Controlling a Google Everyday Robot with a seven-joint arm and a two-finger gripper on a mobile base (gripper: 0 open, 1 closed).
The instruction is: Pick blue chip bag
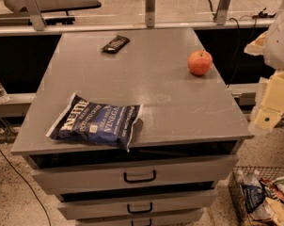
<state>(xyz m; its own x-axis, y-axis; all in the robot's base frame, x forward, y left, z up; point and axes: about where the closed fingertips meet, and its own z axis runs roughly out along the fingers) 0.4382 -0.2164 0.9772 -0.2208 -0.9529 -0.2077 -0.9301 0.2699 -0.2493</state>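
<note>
The blue chip bag (96,120) lies flat near the front left corner of the grey cabinet top (146,74). It is dark navy with white lettering and white edges, and its right end slightly overhangs the front edge. My gripper (265,118) hangs at the right edge of the view, beyond the cabinet's right side and far from the bag. It holds nothing that I can see.
A red-orange apple (200,62) stands at the back right of the top. A small black snack bar wrapper (115,44) lies at the back. Drawers with black handles (139,176) are below. A wire basket (264,197) with snack packets stands on the floor at the lower right.
</note>
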